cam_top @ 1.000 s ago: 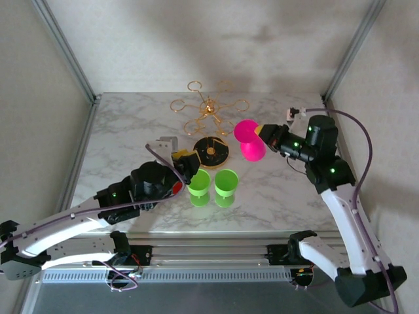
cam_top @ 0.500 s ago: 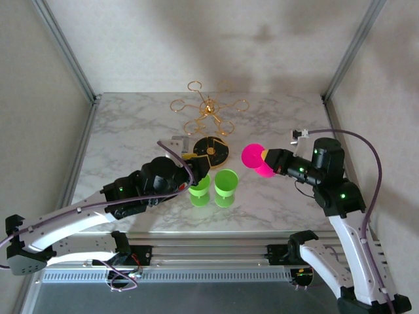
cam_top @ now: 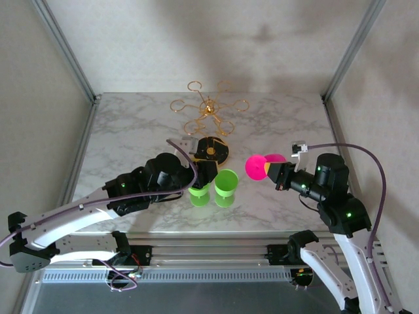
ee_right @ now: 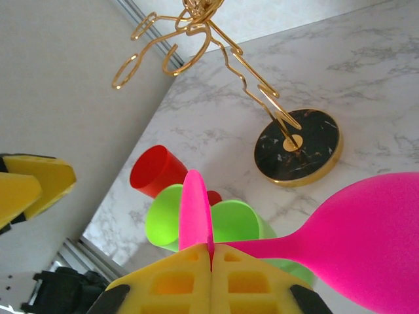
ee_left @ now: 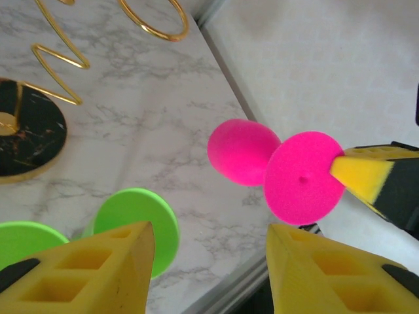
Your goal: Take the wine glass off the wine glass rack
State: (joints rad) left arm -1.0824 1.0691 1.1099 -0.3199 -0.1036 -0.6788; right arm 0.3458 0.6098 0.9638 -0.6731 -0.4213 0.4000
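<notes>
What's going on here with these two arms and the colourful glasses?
The right gripper is clamped on the foot of the pink wine glass and holds it tipped on its side, clear of the wine glass rack. The rack's gold loops hold nothing. The left gripper is open and empty, close to two green glasses on the marble table.

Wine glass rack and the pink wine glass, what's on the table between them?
Bare marble table lies between the wine glass rack and the pink wine glass, seen in the right wrist view.
</notes>
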